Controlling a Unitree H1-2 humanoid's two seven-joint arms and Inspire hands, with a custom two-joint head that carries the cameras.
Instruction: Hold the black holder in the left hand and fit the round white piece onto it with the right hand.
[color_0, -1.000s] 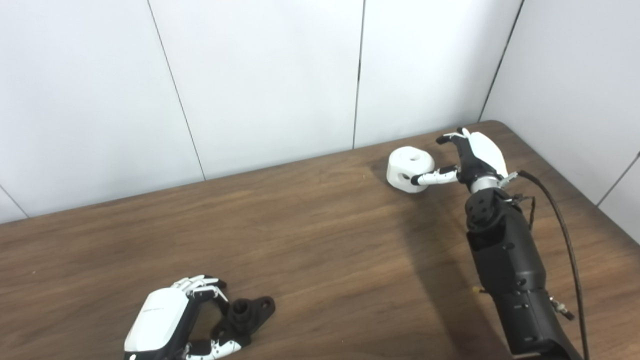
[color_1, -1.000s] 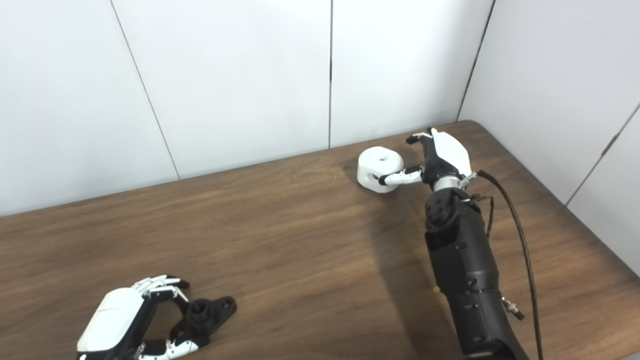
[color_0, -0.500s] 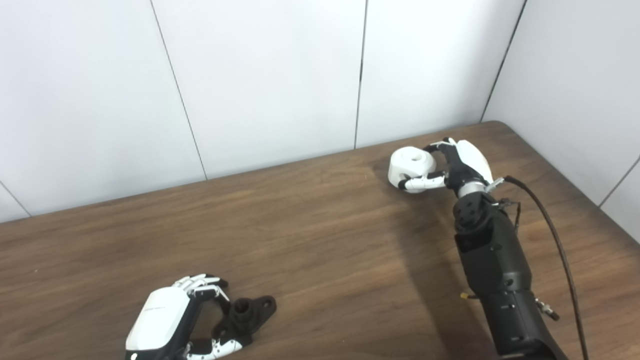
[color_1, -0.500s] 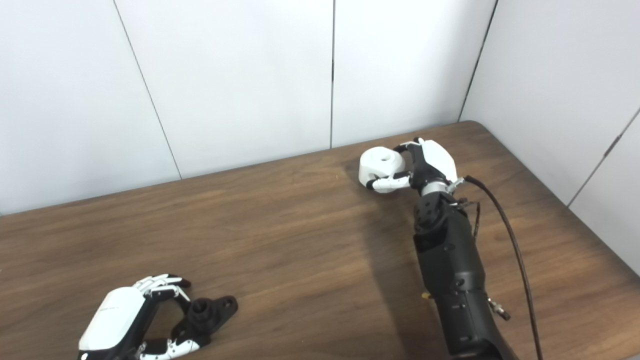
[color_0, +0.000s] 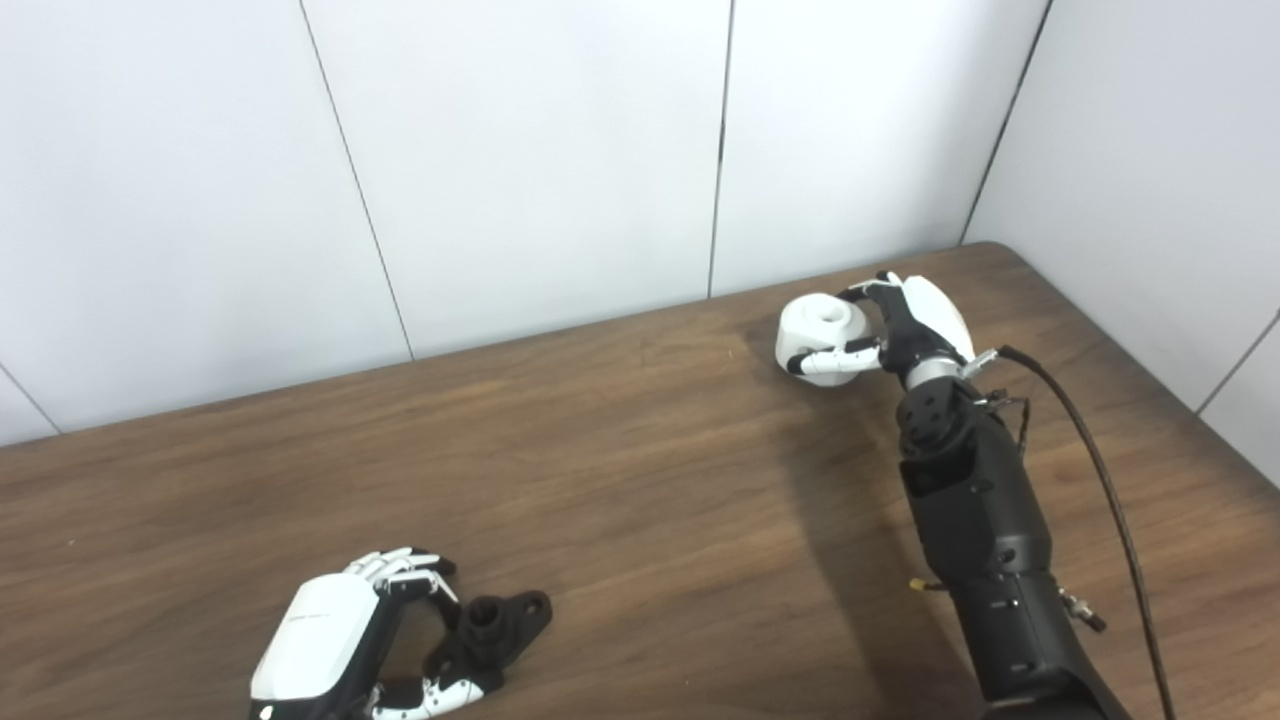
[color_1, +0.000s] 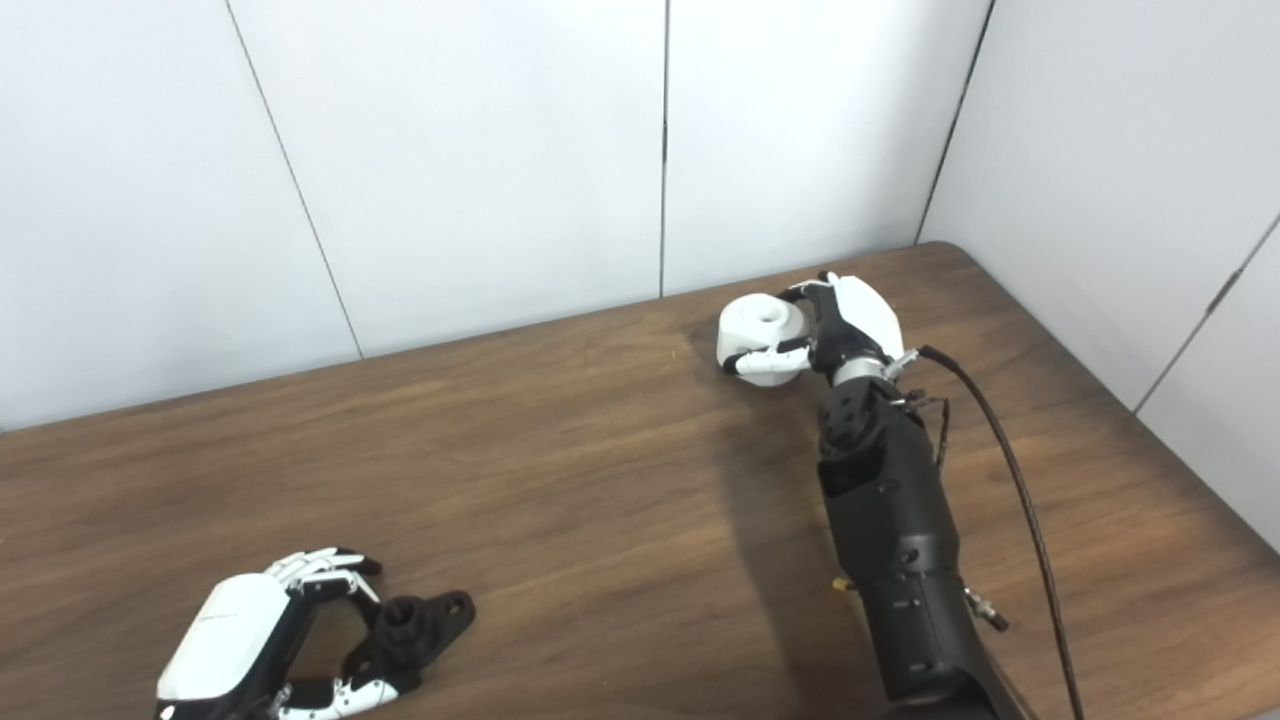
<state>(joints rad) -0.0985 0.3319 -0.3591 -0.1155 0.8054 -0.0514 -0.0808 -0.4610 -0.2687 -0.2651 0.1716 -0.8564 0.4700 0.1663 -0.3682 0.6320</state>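
- The left hand (color_0: 330, 645) lies low at the near left of the wooden table (color_0: 620, 480), palm turned toward the right, fingers curled apart around a gap.
- The black holder (color_0: 490, 630) sits on the table just right of that hand. The thumb reaches under its near end and seems to touch it, and the fingers arch near its far side. The hand is cupped loosely about the holder; whether it truly grips it cannot be told.
- The holder shows a short round stub standing up at its middle and a flat lobe with a hole pointing right.
- The round white piece (color_0: 820, 335) rests on the table at the far right, near the wall panels (color_0: 540, 150). It has a hole in its top face and another in its side.
- The right hand (color_0: 905, 325) is closed around the white piece from its right side, thumb across the near face, fingers over the far edge.
- A black cable (color_0: 1100, 480) runs along the right forearm.
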